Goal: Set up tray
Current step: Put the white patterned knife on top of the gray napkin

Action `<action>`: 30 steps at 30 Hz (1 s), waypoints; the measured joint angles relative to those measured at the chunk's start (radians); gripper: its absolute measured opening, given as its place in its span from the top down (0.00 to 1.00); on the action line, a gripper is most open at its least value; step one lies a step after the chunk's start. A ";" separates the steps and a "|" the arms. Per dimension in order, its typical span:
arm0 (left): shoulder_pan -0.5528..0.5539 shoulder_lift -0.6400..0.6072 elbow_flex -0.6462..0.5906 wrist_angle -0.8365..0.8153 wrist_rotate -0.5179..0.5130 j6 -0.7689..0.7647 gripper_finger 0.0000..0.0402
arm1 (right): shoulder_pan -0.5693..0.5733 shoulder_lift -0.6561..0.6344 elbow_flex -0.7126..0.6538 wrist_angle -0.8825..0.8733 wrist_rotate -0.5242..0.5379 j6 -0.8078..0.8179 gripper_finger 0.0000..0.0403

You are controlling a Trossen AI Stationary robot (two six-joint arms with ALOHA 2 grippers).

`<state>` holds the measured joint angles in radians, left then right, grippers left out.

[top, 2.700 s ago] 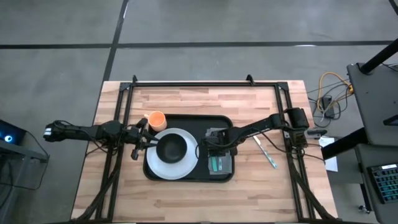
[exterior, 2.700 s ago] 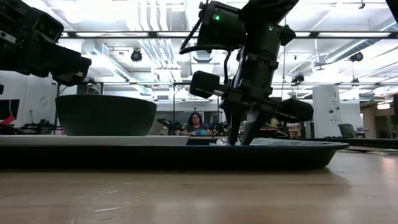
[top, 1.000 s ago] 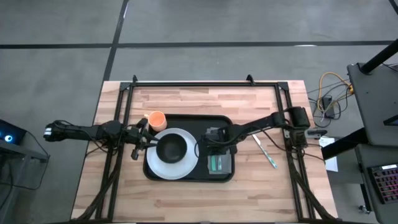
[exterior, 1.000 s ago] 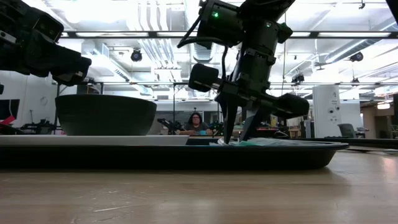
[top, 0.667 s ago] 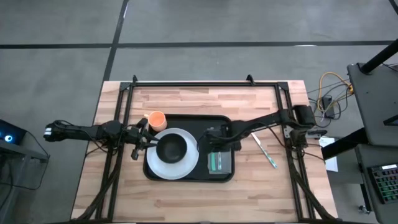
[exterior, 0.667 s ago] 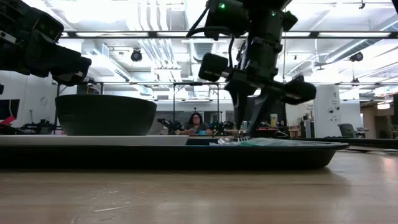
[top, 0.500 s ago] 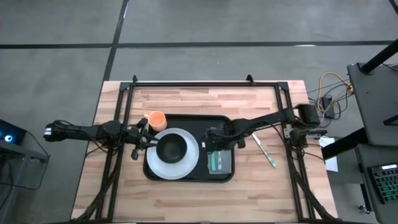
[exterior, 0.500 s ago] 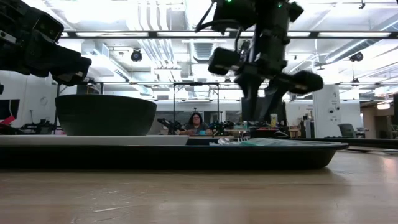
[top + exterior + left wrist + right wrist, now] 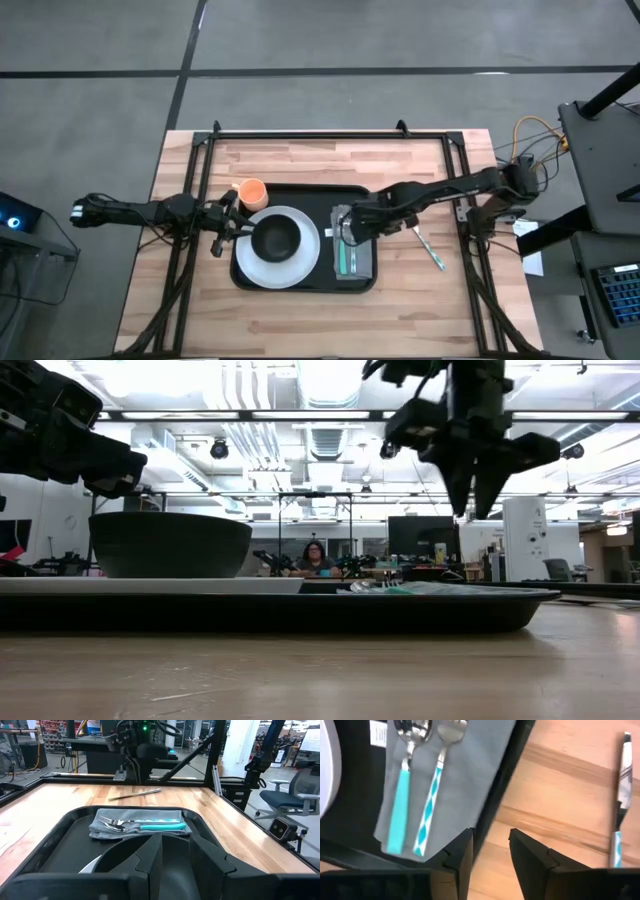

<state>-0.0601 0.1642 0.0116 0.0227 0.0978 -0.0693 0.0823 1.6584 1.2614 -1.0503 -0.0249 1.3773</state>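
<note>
The black tray [image 9: 310,198] lies mid-table. It carries the white plate [image 9: 292,272] with the black bowl [image 9: 276,238] on it. A grey napkin [image 9: 352,264] lies flat on the tray's right part, with a teal-handled spoon [image 9: 400,800] and fork [image 9: 431,795] resting on it. My right gripper [image 9: 343,229] hangs open and empty above the tray's right edge, well clear of the tray in the low view [image 9: 475,482]. My left gripper [image 9: 232,228] waits open at the plate's left edge, above the bowl's rim [image 9: 120,851].
A teal-handled knife [image 9: 428,245] lies on the bare wood right of the tray, also in the right wrist view [image 9: 620,780]. An orange cup [image 9: 251,192] stands at the tray's far left corner. Black frame rails run along the table's left, right and far sides.
My right gripper has risen from the napkin, where its fingertips were down at tray level, and has drifted toward the table's right. The cutlery and napkin stay lying on the tray.
</note>
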 joint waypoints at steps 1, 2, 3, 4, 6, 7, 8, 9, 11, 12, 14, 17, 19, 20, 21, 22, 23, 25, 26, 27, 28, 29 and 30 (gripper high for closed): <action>0.000 0.000 0.000 0.000 0.000 0.000 0.80 | 0.003 -0.016 -0.011 -0.001 -0.003 -0.010 0.70; 0.000 0.000 0.000 0.000 0.000 0.000 0.80 | 0.006 -0.032 -0.025 -0.006 -0.004 -0.019 0.69; 0.000 0.000 0.000 0.000 0.000 0.000 0.80 | 0.011 -0.049 -0.039 -0.013 -0.005 -0.026 0.68; 0.000 0.000 0.000 0.000 0.000 0.000 0.80 | 0.016 -0.069 -0.054 -0.020 -0.003 -0.031 0.66; 0.000 0.000 0.000 0.000 0.000 0.000 0.80 | 0.029 -0.115 -0.092 -0.021 0.001 -0.035 0.64; 0.000 0.000 0.000 0.000 0.000 0.000 0.80 | 0.036 -0.139 -0.115 -0.020 0.002 -0.035 0.63; 0.000 0.000 0.000 0.000 0.000 0.000 0.80 | 0.043 -0.162 -0.140 -0.019 0.002 -0.035 0.62; 0.000 0.000 0.000 0.000 0.000 0.000 0.80 | 0.050 -0.185 -0.167 -0.016 0.002 -0.031 0.61; 0.000 0.000 0.000 0.000 0.000 0.000 0.80 | 0.068 -0.232 -0.224 -0.014 0.002 -0.020 0.60; 0.000 0.000 0.000 0.000 0.000 0.000 0.80 | 0.075 -0.258 -0.252 -0.015 0.001 -0.019 0.59; 0.000 0.000 0.000 0.000 0.000 0.000 0.80 | 0.090 -0.306 -0.306 -0.012 0.001 -0.018 0.58; 0.000 0.000 0.000 0.000 0.000 0.000 0.80 | 0.104 -0.369 -0.383 -0.008 0.002 -0.007 0.57; 0.000 0.000 0.000 0.000 0.000 0.000 0.80 | 0.108 -0.409 -0.430 -0.007 0.002 -0.005 0.57; 0.000 0.000 0.000 0.000 0.000 0.000 0.80 | 0.108 -0.426 -0.452 -0.003 0.002 -0.007 0.57; 0.000 0.000 0.000 0.000 0.000 0.000 0.80 | 0.108 -0.442 -0.476 0.007 0.002 -0.012 0.57; 0.000 0.000 0.000 0.000 0.000 0.000 0.80 | 0.108 -0.456 -0.500 0.019 0.003 -0.018 0.57; 0.000 0.000 0.000 0.000 0.000 0.000 0.80 | 0.107 -0.469 -0.523 0.031 0.003 -0.024 0.57; 0.000 -0.001 0.000 0.000 0.000 0.000 0.80 | 0.107 -0.492 -0.567 0.061 0.002 -0.036 0.57; 0.000 -0.001 0.000 0.000 0.000 0.000 0.80 | 0.108 -0.502 -0.588 0.075 0.002 -0.040 0.57; 0.000 -0.001 0.000 0.000 0.000 0.000 0.80 | 0.108 -0.510 -0.607 0.082 0.002 -0.043 0.57; 0.000 -0.001 0.000 0.000 0.000 0.000 0.80 | 0.107 -0.518 -0.626 0.090 0.002 -0.045 0.57; 0.000 -0.001 0.000 0.000 0.000 0.000 0.80 | 0.107 -0.525 -0.642 0.095 0.002 -0.045 0.57; 0.000 -0.001 0.000 0.000 0.000 0.000 0.80 | 0.107 -0.531 -0.656 0.096 0.002 -0.045 0.56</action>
<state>-0.0601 0.1635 0.0116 0.0227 0.0980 -0.0694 0.1898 1.1272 0.6059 -0.9541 -0.0231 1.3322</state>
